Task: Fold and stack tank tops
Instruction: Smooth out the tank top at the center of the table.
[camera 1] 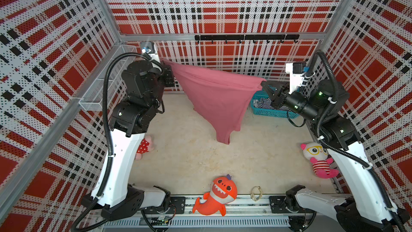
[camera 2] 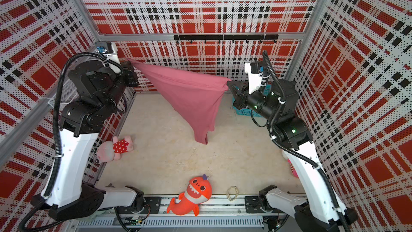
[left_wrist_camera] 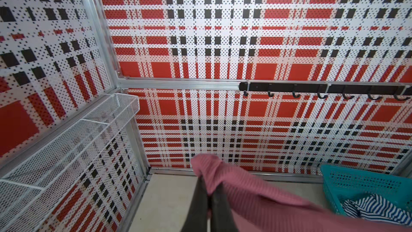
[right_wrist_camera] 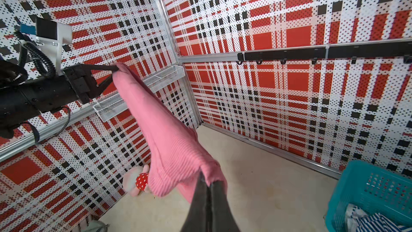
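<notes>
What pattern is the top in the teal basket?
The tank top has narrow navy-and-white stripes, clearest in the left wrist view.

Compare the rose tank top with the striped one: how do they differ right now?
The rose tank top is plain pink; the striped tank top is navy and white. The rose one hangs in the air, stretched between the left gripper and right gripper, both shut on it; the striped one lies crumpled in the teal basket, untouched. Neither is folded yet.
</notes>
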`<state>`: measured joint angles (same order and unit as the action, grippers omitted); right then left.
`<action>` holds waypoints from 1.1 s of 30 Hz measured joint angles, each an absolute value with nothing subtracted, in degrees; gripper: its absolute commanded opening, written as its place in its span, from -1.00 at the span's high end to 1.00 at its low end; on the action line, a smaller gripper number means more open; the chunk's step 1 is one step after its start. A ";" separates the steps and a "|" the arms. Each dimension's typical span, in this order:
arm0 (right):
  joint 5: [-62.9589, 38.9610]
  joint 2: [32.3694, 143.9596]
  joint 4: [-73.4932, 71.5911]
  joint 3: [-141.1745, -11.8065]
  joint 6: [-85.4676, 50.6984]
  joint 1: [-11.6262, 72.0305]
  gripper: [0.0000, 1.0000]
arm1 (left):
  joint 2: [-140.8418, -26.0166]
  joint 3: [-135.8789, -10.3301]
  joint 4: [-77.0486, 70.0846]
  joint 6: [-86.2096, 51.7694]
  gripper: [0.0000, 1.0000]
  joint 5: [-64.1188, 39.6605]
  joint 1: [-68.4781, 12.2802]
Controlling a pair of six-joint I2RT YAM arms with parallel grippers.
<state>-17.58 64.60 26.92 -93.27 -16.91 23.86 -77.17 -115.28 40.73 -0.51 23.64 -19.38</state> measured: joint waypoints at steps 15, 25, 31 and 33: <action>-13.67 77.41 34.57 -97.49 -15.70 23.88 1.00 | -80.31 -104.60 42.44 -1.23 1.00 11.92 -12.14; -14.28 70.28 39.31 -96.27 -13.19 27.70 1.00 | -66.92 -95.70 42.50 -4.25 1.00 12.25 -12.86; -12.01 67.11 43.99 -94.98 -9.74 36.12 1.00 | -59.68 -93.82 44.53 -6.44 1.00 14.06 -15.64; -11.53 66.74 45.10 -94.87 -8.62 38.35 1.00 | -58.17 -94.06 45.74 -6.90 1.00 14.57 -15.86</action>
